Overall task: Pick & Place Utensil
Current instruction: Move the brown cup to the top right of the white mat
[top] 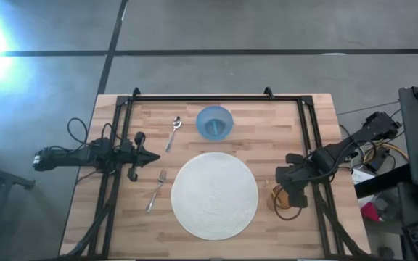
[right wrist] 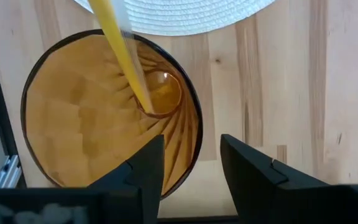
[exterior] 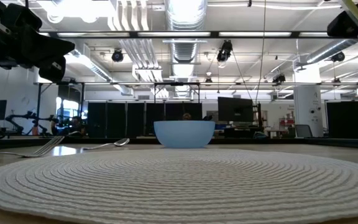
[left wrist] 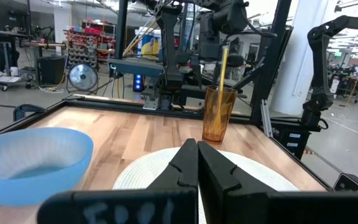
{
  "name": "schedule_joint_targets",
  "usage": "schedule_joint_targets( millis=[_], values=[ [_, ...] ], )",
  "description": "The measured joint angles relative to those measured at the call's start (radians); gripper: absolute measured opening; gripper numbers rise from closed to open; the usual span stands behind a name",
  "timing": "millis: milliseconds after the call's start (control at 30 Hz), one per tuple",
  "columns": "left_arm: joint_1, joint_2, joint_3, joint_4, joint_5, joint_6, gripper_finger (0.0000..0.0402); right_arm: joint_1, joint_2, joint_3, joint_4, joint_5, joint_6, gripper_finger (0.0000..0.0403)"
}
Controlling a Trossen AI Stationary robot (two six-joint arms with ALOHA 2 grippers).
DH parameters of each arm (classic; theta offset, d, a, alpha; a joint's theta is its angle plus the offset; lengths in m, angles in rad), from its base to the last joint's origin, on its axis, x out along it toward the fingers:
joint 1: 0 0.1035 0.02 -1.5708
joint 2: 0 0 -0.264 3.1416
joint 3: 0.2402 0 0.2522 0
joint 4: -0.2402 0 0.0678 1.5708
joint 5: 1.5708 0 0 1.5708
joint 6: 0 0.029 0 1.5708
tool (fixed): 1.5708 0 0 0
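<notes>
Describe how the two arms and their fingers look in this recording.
Both arms are dark, jointed and slim, with black cables trailing from the left arm and the right arm. The left gripper has black tapered fingers; the right gripper's are black, blocky and angular.

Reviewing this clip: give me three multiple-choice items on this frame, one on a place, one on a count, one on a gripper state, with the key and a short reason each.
1. Where is the yellow straw?
A. on the placemat
B. in the amber cup
C. in the blue bowl

2. How many metal utensils lie on the table?
A. one
B. two
C. four

3. How do the left gripper's jaws stand?
A. shut, holding nothing
B. shut on the fork
C. wide open

Key:
B, the yellow straw leans inside the amber cup, beside the placemat.
B, only a spoon and a fork lie on the table.
A, the left gripper has its jaws together with nothing between them.
</notes>
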Motion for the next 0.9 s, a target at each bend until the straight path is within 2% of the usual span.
schedule_joint_targets(
  millis=[267, 600, 900],
  values=[
    [0.000, 0.000, 0.000, 0.000, 0.000, 0.001, 0.0000, 0.000, 0.000, -0.036, 0.024, 0.000, 0.039, 0.0104],
    [0.000, 0.000, 0.000, 0.000, 0.000, 0.001, 0.0000, 0.000, 0.000, -0.045, 0.030, 0.008, 0.067, 0.0018],
    [0.000, 0.000, 0.000, 0.000, 0.000, 0.002, 0.0000, -0.001, 0.000, 0.009, 0.030, 0.057, 0.063, 0.0010]
  ],
)
